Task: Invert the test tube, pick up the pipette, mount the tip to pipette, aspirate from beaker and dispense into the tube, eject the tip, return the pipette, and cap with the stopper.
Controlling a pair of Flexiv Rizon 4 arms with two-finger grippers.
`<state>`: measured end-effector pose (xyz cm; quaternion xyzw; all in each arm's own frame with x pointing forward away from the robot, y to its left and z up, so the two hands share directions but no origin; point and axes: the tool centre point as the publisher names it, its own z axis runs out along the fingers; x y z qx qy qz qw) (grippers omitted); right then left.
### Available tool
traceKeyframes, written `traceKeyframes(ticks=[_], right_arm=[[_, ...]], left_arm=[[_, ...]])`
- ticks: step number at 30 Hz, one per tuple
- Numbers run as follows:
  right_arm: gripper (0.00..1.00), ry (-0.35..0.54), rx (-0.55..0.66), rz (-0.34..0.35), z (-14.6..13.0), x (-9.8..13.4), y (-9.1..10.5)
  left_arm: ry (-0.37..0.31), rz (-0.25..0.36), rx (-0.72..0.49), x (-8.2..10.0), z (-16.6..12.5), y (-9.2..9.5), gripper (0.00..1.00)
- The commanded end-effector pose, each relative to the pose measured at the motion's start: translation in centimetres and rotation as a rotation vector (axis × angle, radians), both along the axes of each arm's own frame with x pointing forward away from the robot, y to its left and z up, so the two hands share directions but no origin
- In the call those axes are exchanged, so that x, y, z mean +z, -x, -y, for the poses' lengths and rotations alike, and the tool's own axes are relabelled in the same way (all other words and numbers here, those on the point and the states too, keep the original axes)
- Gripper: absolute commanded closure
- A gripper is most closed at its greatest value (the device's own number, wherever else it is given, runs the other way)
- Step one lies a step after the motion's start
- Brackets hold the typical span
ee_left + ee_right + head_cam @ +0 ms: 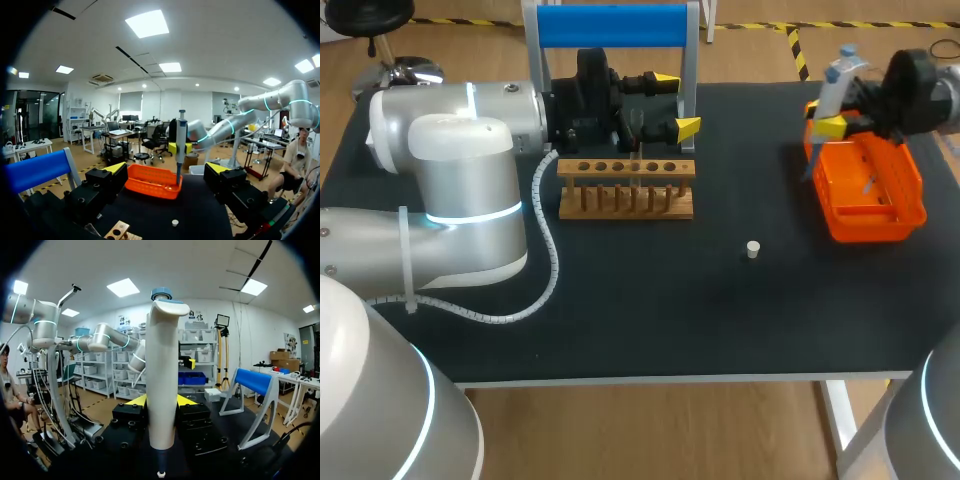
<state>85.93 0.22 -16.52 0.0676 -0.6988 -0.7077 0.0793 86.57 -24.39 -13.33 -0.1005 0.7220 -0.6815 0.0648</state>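
While held inside right gripper (pixel 161 401), pipette (pixel 163 365) stands upright.

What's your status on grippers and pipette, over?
Left gripper open, near wooden rack. Right gripper shut on pipette, upright over orange bin. Stopper loose on table, apart from both arms.

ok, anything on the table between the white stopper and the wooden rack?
Nothing visible. The stopper stands alone on the bare black table, apart from the rack. Only the open left claw hangs by the rack's right end, higher up, not in the gap between them.
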Motion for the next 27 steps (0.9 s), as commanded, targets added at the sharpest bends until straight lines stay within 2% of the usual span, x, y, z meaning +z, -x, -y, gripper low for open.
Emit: traceKeyframes(ticks=[1, 11, 27], right_arm=[[1.0, -0.002, -0.029, 0.0, -2.8, 0.2, 0.7], [1.0, -0.001, 0.027, -0.007, -7.0, 0.5, 1.6], [1.0, 0.017, 0.088, -0.015, -11.7, -1.1, 2.2]], left_arm=[[0.003, 0.002, 0.006, -0.1, 0.2, 0.1, 0.0], [0.003, 0.002, 0.006, -0.1, 0.2, 0.1, 0.0], [0.003, 0.002, 0.006, -0.1, 0.2, 0.1, 0.0]])
